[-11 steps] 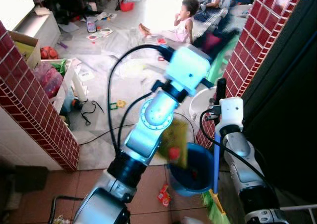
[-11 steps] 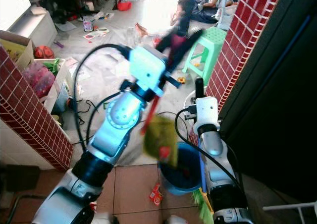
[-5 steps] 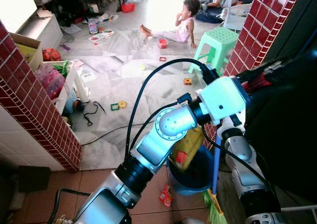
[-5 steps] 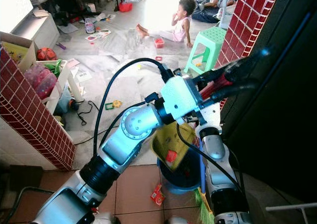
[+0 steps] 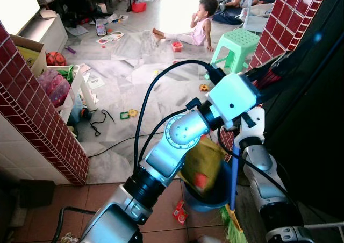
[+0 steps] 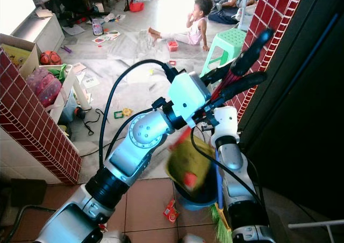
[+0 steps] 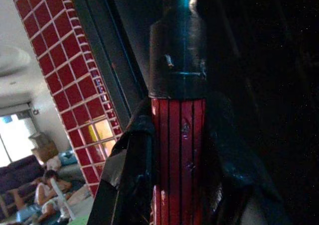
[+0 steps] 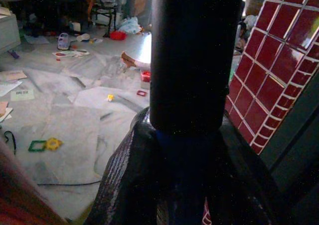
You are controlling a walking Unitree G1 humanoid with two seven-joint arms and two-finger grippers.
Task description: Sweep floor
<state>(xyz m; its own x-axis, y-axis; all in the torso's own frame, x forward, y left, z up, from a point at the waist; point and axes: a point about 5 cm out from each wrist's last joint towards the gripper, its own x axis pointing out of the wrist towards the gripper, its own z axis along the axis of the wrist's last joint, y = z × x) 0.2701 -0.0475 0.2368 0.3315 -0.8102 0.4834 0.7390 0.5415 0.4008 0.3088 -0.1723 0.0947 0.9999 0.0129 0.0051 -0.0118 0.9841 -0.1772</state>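
- The left gripper (image 6: pixel 236 76) is up high by the red-tiled brick pillar (image 5: pixel 279 22), its black fingers (image 6: pixel 244 84) clamped around a red ribbed handle with a black end cap (image 7: pixel 178 150); from that handle hangs a yellow-green plastic dustpan (image 5: pixel 201 162), tilted and blurred over a round blue plastic bucket (image 5: pixel 215 197)
- The right gripper (image 8: pixel 184 150) is wrapped around a dark, blue-shafted broom handle (image 5: pixel 235 173); the broom's green bristles (image 5: pixel 232 229) sit on the terracotta tile floor (image 5: pixel 59 200) just beside the bucket
- My read: we're at the emptying stage, pan held above the bucket; whether anything is dropping out, too blurred to tell
- Plenty is left; a red wrapper (image 5: pixel 179 211) lies on the tiles right by the bucket; out on the pale marble floor (image 5: pixel 134 65) there are papers, a black cord (image 5: pixel 99 122), small yellow and green toy pieces (image 5: pixel 128 114)
- A child (image 5: pixel 199 22) sits on that floor near a light green plastic stool (image 5: pixel 236 44); sweeping out there will need care
- So: one panful perhaps handled, most of the room not yet swept
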